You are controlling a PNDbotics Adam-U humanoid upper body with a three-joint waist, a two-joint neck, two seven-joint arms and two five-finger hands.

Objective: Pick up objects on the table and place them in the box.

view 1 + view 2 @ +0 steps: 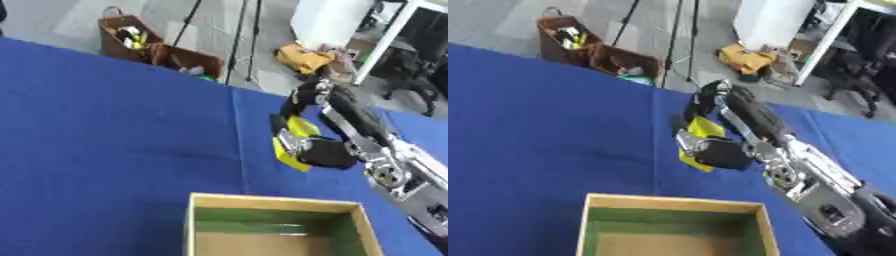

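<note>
While the right hand [317, 150] reaches in from the right in the left eye view, its dark fingers curl round a yellow object [293, 142] above the blue surface [114, 125], just beyond the far wall of the open box [276, 202]. That object looks thick, block-like and light, probably stiff like card or plastic, so pinching across its narrow width seems sensible. In the right eye view, the yellow object [700, 131] runs lengthwise away from the box [671, 204], its far end tipped up slightly toward the wrist. It is lifted clear. No left hand shows.
</note>
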